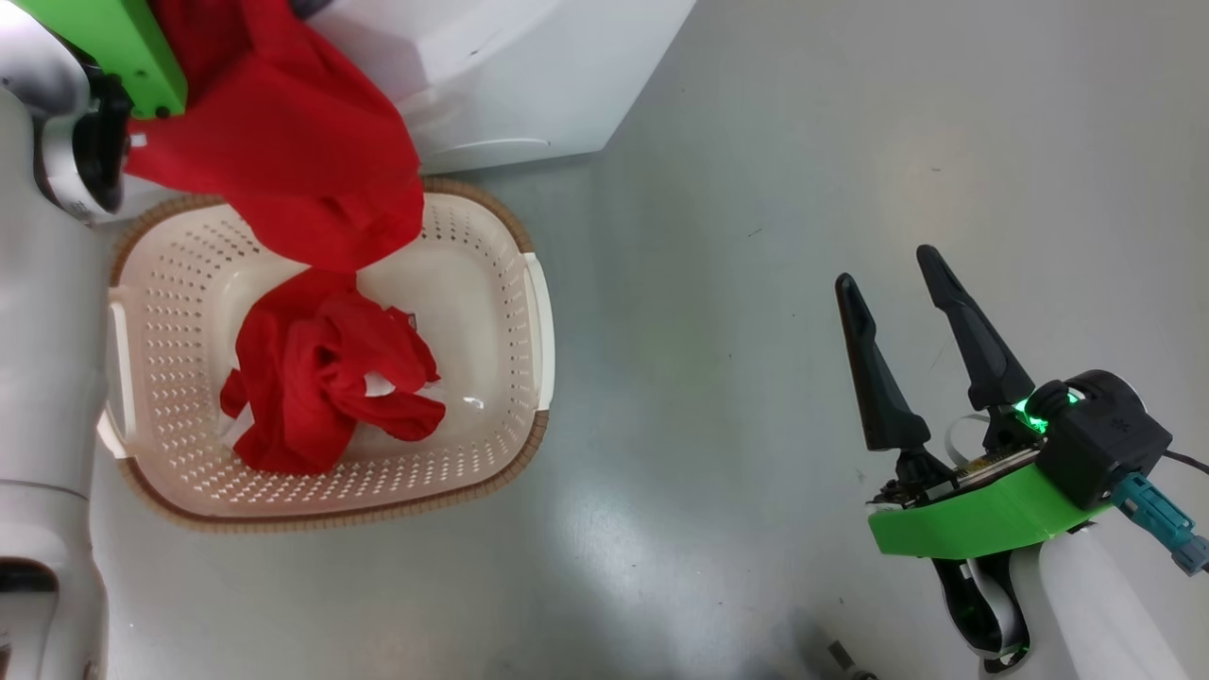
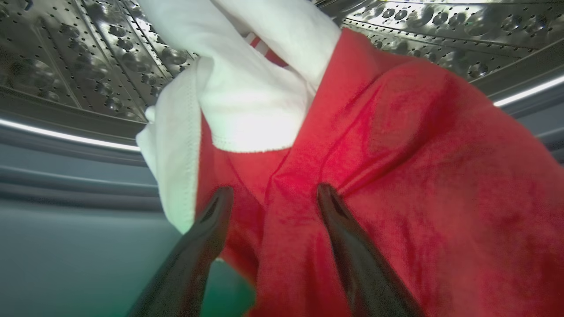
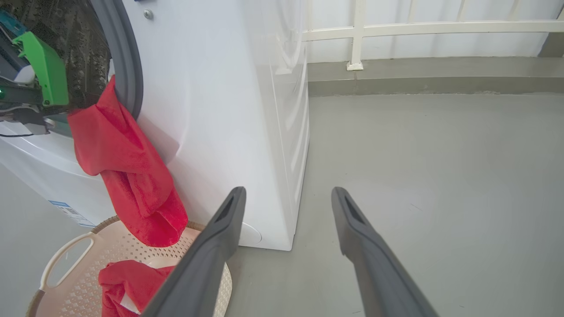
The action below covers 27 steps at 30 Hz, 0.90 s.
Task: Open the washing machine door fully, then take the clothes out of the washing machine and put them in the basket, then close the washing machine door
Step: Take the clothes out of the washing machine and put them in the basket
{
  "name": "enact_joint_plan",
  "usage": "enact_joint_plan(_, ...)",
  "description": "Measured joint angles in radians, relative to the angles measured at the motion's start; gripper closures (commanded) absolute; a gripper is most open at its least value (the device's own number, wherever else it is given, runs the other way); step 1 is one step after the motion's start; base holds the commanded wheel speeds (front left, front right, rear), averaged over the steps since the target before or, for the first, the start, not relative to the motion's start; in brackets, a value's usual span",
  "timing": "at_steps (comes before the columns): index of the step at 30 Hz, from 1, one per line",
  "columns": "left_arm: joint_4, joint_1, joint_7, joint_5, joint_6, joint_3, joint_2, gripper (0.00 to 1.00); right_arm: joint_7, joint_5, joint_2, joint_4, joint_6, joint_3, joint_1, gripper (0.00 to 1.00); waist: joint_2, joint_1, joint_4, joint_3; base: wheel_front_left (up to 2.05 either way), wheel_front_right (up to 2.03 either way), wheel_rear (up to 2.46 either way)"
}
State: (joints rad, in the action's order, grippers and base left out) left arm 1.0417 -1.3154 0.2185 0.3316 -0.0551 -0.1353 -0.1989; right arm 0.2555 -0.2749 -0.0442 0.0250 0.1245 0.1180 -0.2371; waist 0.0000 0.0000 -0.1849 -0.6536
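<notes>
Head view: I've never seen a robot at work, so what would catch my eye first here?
The bright red clothes stand out most, hanging from the white washing machine at the upper left down over the cream basket, where a red heap lies. At the lower right, the right gripper hovers open over the grey floor. In the left wrist view, the left gripper stands open against the clothes by the steel drum.

Clothes (image 1: 283, 142) hang by washing machine (image 1: 510, 76) down into basket (image 1: 510, 312); right tool (image 1: 886, 267) splayed above floor (image 1: 756, 189).
</notes>
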Motion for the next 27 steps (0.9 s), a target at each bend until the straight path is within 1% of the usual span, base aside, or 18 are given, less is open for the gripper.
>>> enact_joint_plan(3,0.017,-0.009,-0.008,0.000,0.002,-0.004,0.000,0.00,0.000,-0.003,0.000,0.000,0.000,0.000,0.000,0.00,0.0000,0.0000,-0.001,-0.005,0.00,0.00,0.00)
enact_joint_plan(4,0.024,-0.013,-0.010,0.002,0.003,-0.005,0.000,0.16,0.000,-0.005,0.000,0.000,0.000,0.000,0.000,0.00,0.0000,0.0000,-0.001,-0.006,0.00,0.00,0.00)
enact_joint_plan(5,0.030,-0.018,-0.011,0.003,0.003,-0.007,0.000,0.63,0.000,-0.005,0.000,0.000,0.000,-0.001,0.000,0.00,0.0000,0.0000,0.000,-0.007,0.00,0.00,0.00)
enact_joint_plan(6,0.034,-0.021,-0.019,0.003,0.004,-0.009,0.000,0.88,0.000,-0.005,0.000,0.000,0.000,-0.001,0.000,0.00,0.0000,0.0000,0.002,-0.008,0.00,0.00,0.00)
enact_joint_plan(7,0.037,-0.021,-0.025,0.004,0.007,-0.011,0.001,1.00,0.000,-0.005,0.000,0.000,0.000,-0.001,0.000,0.00,0.0000,0.0000,0.003,-0.009,0.00,0.00,0.00)
enact_joint_plan(10,0.048,-0.021,-0.043,0.007,0.013,-0.015,0.004,1.00,0.000,-0.005,0.000,0.001,0.000,-0.001,0.000,0.00,0.0000,0.0000,0.008,-0.011,0.00,0.00,0.00)
enact_joint_plan(14,0.056,-0.021,-0.080,0.016,0.035,-0.015,0.007,1.00,0.000,-0.005,0.000,0.001,0.000,-0.002,0.000,0.00,0.0000,0.0000,0.014,-0.012,0.00,0.00,0.00)
enact_joint_plan(20,0.053,-0.020,-0.165,0.024,0.057,-0.021,0.012,1.00,0.000,-0.004,0.000,0.001,0.000,-0.007,0.000,0.00,0.0000,0.0000,0.025,-0.009,0.00,0.00,0.00)
enact_joint_plan(27,0.005,-0.008,-0.266,0.024,0.082,-0.036,0.013,1.00,0.000,-0.002,0.000,0.001,0.000,-0.012,0.001,0.00,0.0000,0.0000,0.044,0.000,0.00,0.00,0.00)
